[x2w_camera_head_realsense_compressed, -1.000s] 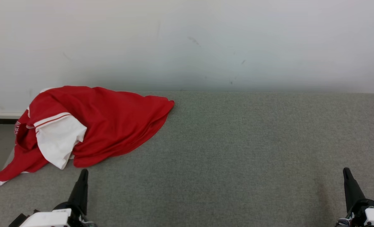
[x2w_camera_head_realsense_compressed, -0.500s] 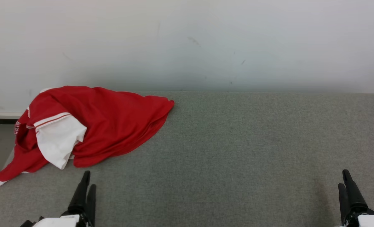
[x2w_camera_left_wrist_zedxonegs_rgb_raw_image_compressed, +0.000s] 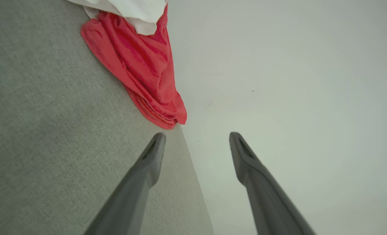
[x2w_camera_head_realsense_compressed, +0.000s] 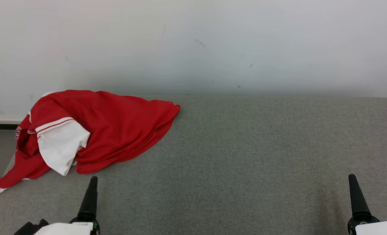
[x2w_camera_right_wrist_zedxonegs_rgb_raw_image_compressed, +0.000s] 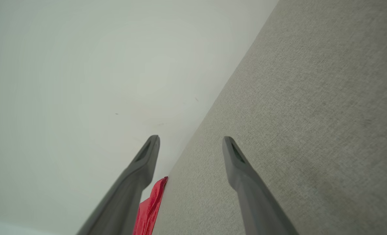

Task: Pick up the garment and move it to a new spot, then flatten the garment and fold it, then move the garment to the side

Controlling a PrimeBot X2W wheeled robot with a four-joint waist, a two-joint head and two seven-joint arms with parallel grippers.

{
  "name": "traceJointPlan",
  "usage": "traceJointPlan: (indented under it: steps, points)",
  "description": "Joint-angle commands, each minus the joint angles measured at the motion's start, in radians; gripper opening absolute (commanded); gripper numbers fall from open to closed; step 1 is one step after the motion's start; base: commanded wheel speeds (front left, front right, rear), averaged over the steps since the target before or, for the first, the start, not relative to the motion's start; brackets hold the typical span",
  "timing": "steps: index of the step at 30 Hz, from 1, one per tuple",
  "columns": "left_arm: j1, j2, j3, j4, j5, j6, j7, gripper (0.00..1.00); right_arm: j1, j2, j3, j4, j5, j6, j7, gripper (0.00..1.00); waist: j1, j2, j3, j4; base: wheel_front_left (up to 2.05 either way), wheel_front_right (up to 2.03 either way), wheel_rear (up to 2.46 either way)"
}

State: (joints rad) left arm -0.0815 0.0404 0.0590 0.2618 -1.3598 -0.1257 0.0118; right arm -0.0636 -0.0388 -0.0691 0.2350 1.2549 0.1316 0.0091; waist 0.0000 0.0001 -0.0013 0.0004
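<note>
Both spread-fingered, empty: left gripper (x2w_camera_left_wrist_zedxonegs_rgb_raw_image_compressed: 196,136) near the crumpled red-and-white garment (x2w_camera_head_realsense_compressed: 115,130), perhaps a jersey; right gripper (x2w_camera_right_wrist_zedxonegs_rgb_raw_image_compressed: 190,139) well apart.

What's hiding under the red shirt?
The red shirt lies crumpled on the grey table. Whether anything else is beneath cannot be seen: the cloth covers it.

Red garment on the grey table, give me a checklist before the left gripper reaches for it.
1. Left gripper open: ok.
2. Right gripper open: ok.
3. Both apart from the garment, holding nothing: ok.
4. Garment flat: not ok, it is bunched, with the white sleeve lying over it.
5. Garment wholly on the table: not ok, its left end seems to overhang the edge.
</note>
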Motion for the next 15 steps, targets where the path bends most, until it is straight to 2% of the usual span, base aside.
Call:
traceJointPlan:
  steps: [1,15]
  points:
    - [-0.019,0.008,0.000,-0.016,0.043,-0.003,-0.013,1.00,-0.010,-0.015,0.003,-0.020,-0.045,0.000,-0.010,1.00,0.0000,-0.0001,0.000,0.001,0.00,0.00,0.00]
    - [-0.025,0.017,-0.032,-0.031,0.343,-0.004,-0.067,1.00,-0.009,-0.027,0.011,-0.016,-0.340,-0.001,-0.064,1.00,0.0000,-0.0001,-0.006,0.006,0.00,0.00,0.00]
